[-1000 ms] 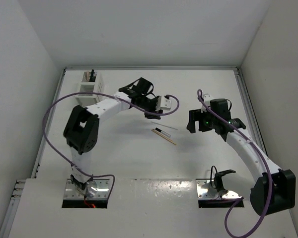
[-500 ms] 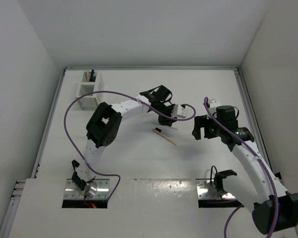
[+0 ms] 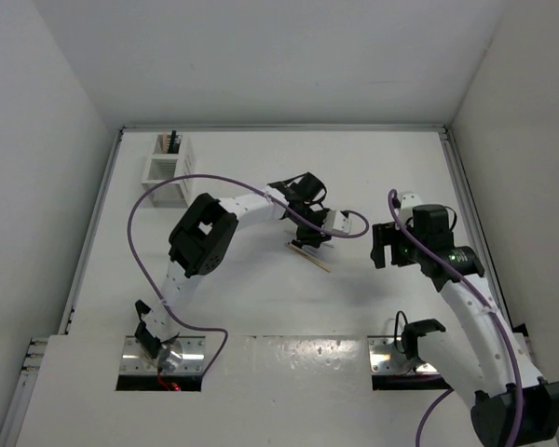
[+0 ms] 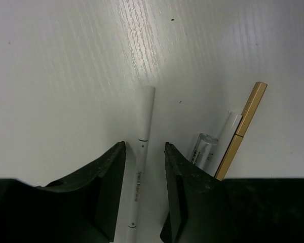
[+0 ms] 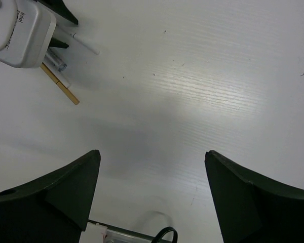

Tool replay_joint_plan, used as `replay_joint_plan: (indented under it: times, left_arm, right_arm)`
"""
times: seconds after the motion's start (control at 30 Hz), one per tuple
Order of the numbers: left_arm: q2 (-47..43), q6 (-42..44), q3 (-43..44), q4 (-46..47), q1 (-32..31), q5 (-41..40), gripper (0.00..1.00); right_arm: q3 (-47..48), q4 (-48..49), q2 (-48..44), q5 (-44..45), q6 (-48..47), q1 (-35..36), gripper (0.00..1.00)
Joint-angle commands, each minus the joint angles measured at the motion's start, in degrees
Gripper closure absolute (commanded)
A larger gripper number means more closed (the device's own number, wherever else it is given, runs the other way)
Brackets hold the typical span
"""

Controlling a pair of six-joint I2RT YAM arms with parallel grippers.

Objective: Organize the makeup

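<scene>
White stick (image 4: 142, 154) beside gold stick (image 4: 241, 130)

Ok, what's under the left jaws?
A white stick on the table, between the open jaws, ungripped. One finger covers the near ends of the clear-capped stick and gold stick beside it.

Three loose makeup sticks (image 4: 143, 152), one white rack (image 3: 155, 169), two arms (image 3: 247, 207)

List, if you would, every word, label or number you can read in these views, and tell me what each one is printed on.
"intel": on the white camera housing, at the top left of the right wrist view.
Fine print along the white pencil, in the left wrist view: too small to read.
No other text is legible in any view.
</scene>
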Motion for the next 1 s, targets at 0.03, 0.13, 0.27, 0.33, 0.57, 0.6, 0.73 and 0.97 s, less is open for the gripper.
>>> replay_joint_plan:
  times: [0.03, 0.13, 0.27, 0.33, 0.57, 0.6, 0.73, 0.97]
  left_arm:
    - [1.2, 1.8, -0.2, -0.4, -0.5, -2.5, 0.61]
    - [2.4, 1.8, -0.2, -0.4, -1.5, -5.7, 0.7]
    - [2.4, 2.6, -1.4, -0.4, -1.5, -6.7, 0.72]
    - [2.9, 3.9, -1.4, -0.4, -1.5, -7.9, 0.8]
    - [4.7, 4.6, 1.5, -0.4, -0.8, -9.3, 1.0]
    - [4.7, 4.6, 2.1, -0.4, -0.7, -8.5, 1.0]
    - [4.2, 2.4, 5.0, -0.4, 2.3, -6.0, 1.0]
    - [0.3, -15.0, 15.6, 4.3, 10.0, 3.2, 1.0]
  right_arm:
    - [1.5, -0.7, -1.4, 1.6, -0.1, -0.6, 0.16]
    - [1.9, -1.4, -2.2, 2.0, -0.1, -0.6, 0.16]
    - [2.0, -1.5, -4.1, 3.5, -0.6, -0.8, 0.16]
    - [1.8, -1.4, -4.8, 3.5, -0.8, -0.8, 0.16]
    - [1.7, -2.3, -8.3, 5.6, 0.6, -0.8, 0.16]
    - [1.7, -2.3, -8.3, 5.6, 0.6, -0.8, 0.16]
    - [1.6, -2.6, -9.5, 7.4, 1.5, -0.6, 0.16]
    - [3.8, -1.6, -8.0, 8.3, 2.5, -0.6, 0.17]
